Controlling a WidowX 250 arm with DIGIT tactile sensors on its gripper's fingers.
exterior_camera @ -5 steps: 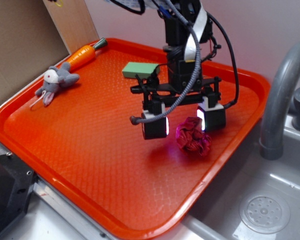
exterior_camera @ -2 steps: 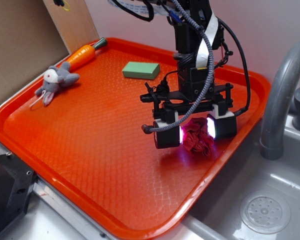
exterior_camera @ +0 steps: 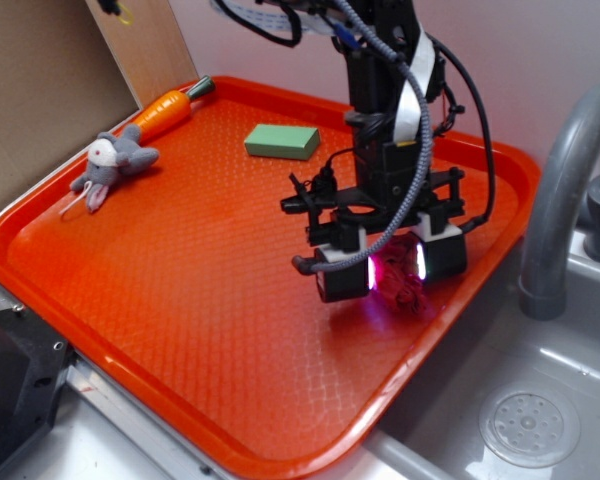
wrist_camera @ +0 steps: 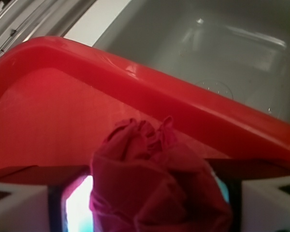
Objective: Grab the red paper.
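Red paper (exterior_camera: 404,278): crumpled crimson wad at the tray's (exterior_camera: 180,300) 3 o'clock side, near the rim by the sink (exterior_camera: 540,400).
Claw (exterior_camera: 392,266): lowered over the wad, fingers flanking it, close against both sides.
Green block (exterior_camera: 282,141): toward 12 o'clock.

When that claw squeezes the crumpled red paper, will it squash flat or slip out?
The red paper is a wrinkled wad, so it will probably crush somewhat rather than resist. It looks light, likely easy to lift. Its creased folds, seen between the claw pads, should give grip, though glossy patches might slip.
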